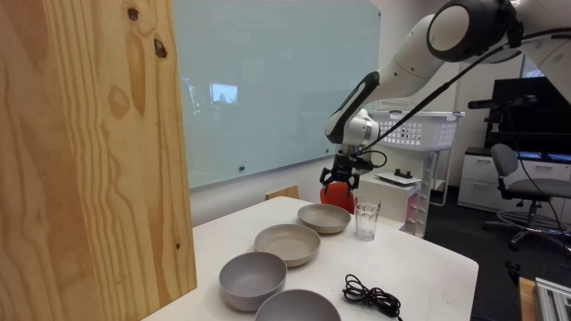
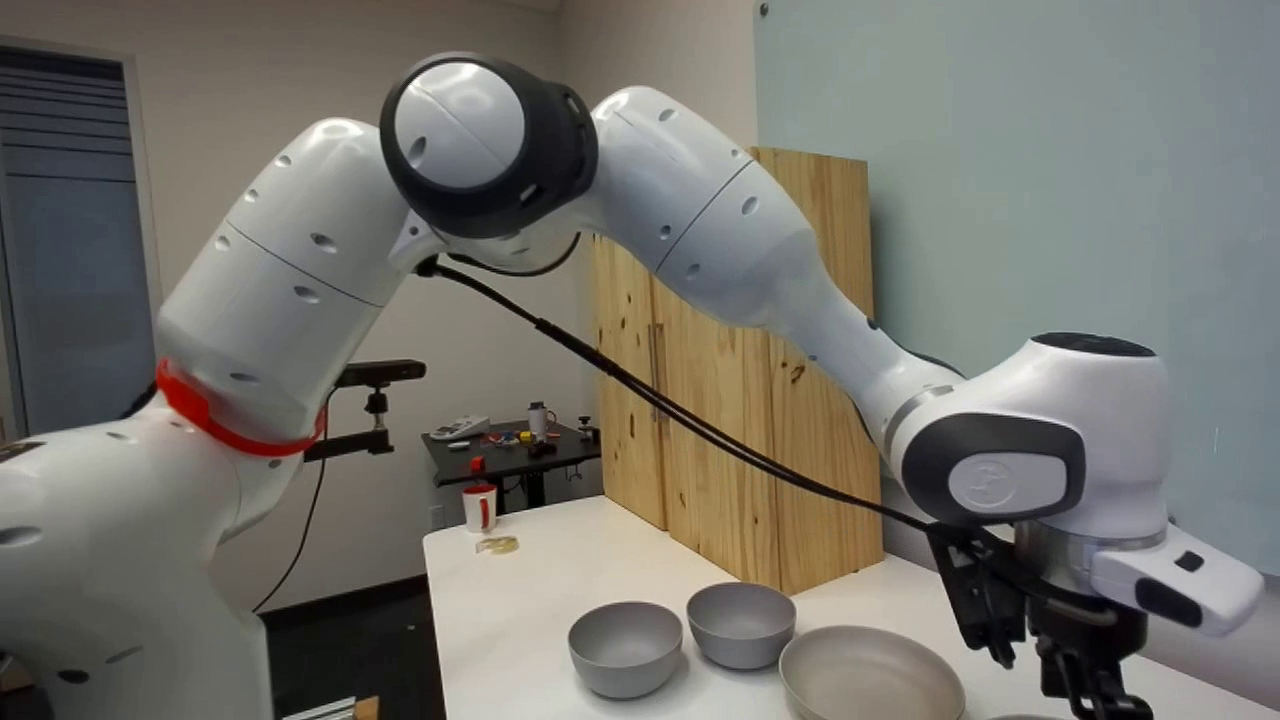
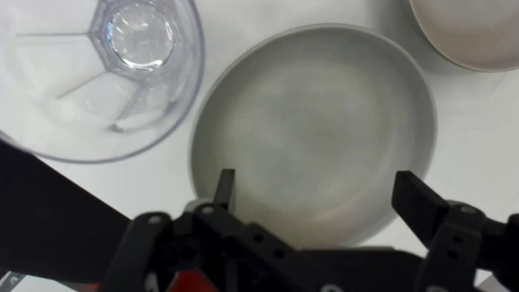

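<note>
Two blocky black fingers (image 3: 419,207) of the gripper (image 3: 315,172) stand wide apart above a shallow, round, matte grey-beige bowl (image 3: 312,121), which sits on the smooth white table (image 1: 428,276) between a clear, fluted, flaring tumbler (image 1: 366,219) and another low, rounded dish (image 1: 287,245).

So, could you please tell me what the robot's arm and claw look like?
The arm is glossy white and rounded, with dark-rimmed joint covers, one bearing a faint emblem. It has a red band, a black cable strung alongside and a silver ring above the claw, which is black with two jointed, blocky-tipped fingers.
</note>
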`<action>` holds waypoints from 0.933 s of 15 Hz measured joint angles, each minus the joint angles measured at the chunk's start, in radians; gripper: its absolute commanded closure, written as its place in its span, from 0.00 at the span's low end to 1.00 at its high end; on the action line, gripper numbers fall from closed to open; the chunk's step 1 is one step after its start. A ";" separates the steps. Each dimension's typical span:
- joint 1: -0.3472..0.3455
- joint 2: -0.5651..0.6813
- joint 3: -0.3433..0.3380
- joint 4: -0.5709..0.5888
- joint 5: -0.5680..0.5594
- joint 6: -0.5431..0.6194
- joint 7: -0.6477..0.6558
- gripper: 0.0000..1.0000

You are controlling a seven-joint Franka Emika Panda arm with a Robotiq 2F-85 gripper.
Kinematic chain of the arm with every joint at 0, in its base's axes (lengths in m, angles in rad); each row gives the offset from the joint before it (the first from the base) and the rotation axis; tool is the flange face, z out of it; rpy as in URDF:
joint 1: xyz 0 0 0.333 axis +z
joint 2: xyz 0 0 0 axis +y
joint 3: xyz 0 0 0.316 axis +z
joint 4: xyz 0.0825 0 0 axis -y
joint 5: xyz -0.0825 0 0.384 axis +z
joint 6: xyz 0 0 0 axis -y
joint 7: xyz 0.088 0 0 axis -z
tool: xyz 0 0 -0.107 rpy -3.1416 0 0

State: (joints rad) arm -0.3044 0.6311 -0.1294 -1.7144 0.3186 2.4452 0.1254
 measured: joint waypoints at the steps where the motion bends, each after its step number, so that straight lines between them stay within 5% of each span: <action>1: 0.021 -0.012 -0.003 0.005 -0.019 -0.003 0.016 0.00; 8: 0.246 -0.117 -0.036 0.047 -0.317 -0.109 0.155 0.00; 14: 0.352 -0.145 0.032 0.052 -0.426 -0.251 0.113 0.00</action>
State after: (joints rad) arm 0.0481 0.4861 -0.0971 -1.6622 -0.1072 2.1946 0.2381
